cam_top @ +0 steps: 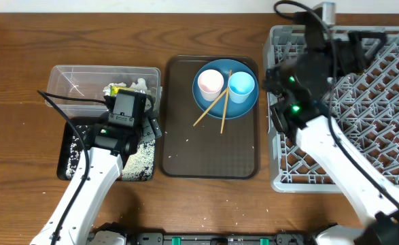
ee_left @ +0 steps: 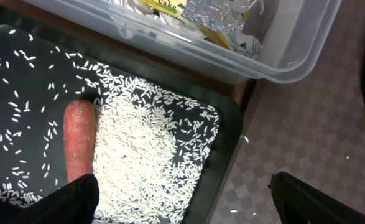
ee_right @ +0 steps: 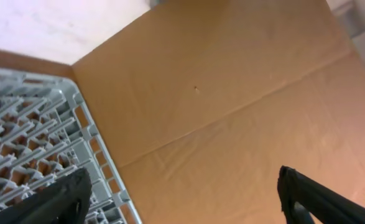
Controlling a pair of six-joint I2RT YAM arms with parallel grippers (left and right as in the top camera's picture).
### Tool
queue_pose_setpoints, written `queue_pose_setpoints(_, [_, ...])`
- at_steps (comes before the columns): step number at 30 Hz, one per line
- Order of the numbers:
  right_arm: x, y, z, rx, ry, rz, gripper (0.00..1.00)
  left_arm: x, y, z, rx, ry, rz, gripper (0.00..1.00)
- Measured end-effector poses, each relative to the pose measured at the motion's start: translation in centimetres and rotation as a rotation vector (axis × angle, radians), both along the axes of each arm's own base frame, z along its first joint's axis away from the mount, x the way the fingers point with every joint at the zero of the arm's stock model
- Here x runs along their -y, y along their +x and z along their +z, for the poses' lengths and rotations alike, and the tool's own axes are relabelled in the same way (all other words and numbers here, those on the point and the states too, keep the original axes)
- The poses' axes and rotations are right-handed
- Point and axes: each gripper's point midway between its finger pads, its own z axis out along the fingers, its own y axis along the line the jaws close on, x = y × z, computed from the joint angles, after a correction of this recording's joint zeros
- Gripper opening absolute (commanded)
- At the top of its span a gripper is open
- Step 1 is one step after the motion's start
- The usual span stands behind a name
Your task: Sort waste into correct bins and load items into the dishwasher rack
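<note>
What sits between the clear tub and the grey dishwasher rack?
Overhead view: the brown tray lies between the clear tub and the rack, carrying the blue plate with the pink cup, light-blue cup and chopsticks.

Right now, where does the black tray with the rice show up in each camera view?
Overhead: the black tray lies lower left, just in front of the clear tub.
Left wrist: the black tray fills the left and centre, with rice and a carrot in it.
Right wrist: not in it; the grey rack shows at the left.
Shared landmark: the clear tub along the tray's far edge, in overhead and left wrist.
</note>
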Motion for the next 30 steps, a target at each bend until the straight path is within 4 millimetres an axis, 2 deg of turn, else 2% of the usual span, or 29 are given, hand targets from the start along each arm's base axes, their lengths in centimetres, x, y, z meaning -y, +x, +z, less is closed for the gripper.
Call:
queue_pose_setpoints(5, [0.5,-1.7,1.9,0.119,0.065,0.002,0.99,0.0,0.0,0.0,0.0,0.0,0.0,0.91])
queue_pose_setpoints(10, [0.2,-2.1,2.3,0.173,0.099,0.011,0.99,0.0,0.0,0.0,0.0,0.0,0.0,0.9])
queue_pose_setpoints(12, [-0.8,-2.1,2.2,0.183,0.108,0.04,0.99,0.0,0.0,0.0,0.0,0.0,0.0,0.91])
queue_pose_setpoints(17, [-4.8,-2.2,1.2,0.165,0.111,0.155,0.99,0.0,0.0,0.0,0.0,0.0,0.0,0.9])
queue_pose_setpoints(21, [-6.9,-2.5,0.6,0.131,0.097,0.215,0.99,0.0,0.0,0.0,0.0,0.0,0.0,0.9])
queue_pose_setpoints(26, [-7.7,-3.2,1.2,0.091,0.075,0.255,0.99,0.0,0.0,0.0,0.0,0.0,0.0,0.9])
queue_pose_setpoints(30, [-6.9,-5.8,3.9,0.195,0.156,0.298,0.99,0.0,0.0,0.0,0.0,0.0,0.0,0.91])
